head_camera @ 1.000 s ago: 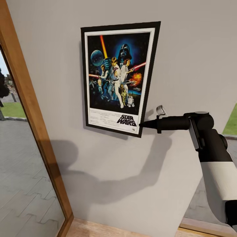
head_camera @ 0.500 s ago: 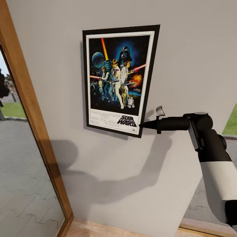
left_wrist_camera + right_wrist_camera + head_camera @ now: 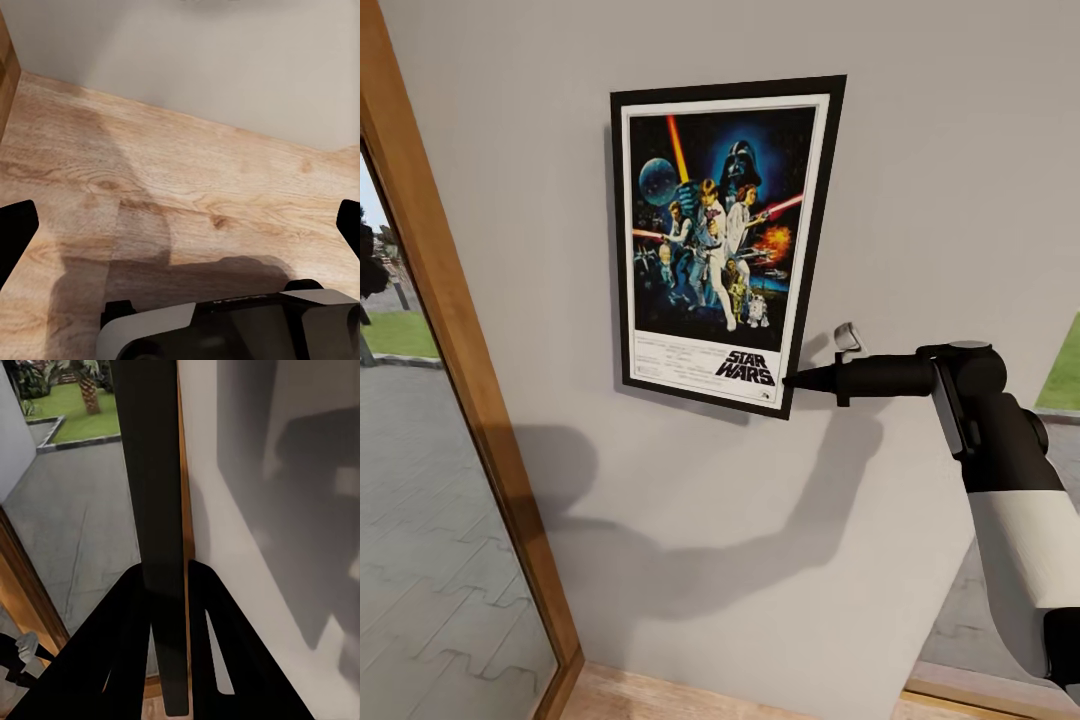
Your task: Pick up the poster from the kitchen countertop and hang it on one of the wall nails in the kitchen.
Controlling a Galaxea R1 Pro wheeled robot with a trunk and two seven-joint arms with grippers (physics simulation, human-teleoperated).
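The Star Wars poster (image 3: pixel 720 240), black-framed with a white border, hangs flat against the light-grey wall (image 3: pixel 920 150), slightly tilted. My right gripper (image 3: pixel 788 380) is shut on its lower right corner. In the right wrist view the poster's black frame edge (image 3: pixel 154 472) runs straight between the two fingers of the right gripper (image 3: pixel 163 577). The wall nail is hidden behind the poster. The countertop is out of view. My left gripper (image 3: pixel 180 229) hangs open over the pale wood floor (image 3: pixel 187 172), with nothing between its fingers.
A tall wood-framed glass door (image 3: pixel 460 380) stands left of the poster, with paving outside. Another window opening (image 3: pixel 1060 380) lies beyond my right arm. The wood floor (image 3: pixel 660 700) meets the wall below. My own base (image 3: pixel 225 330) shows in the left wrist view.
The poster's upper left corner has shifted slightly down and to the right, then stayed still. The right arm has kept its place at the lower right corner.
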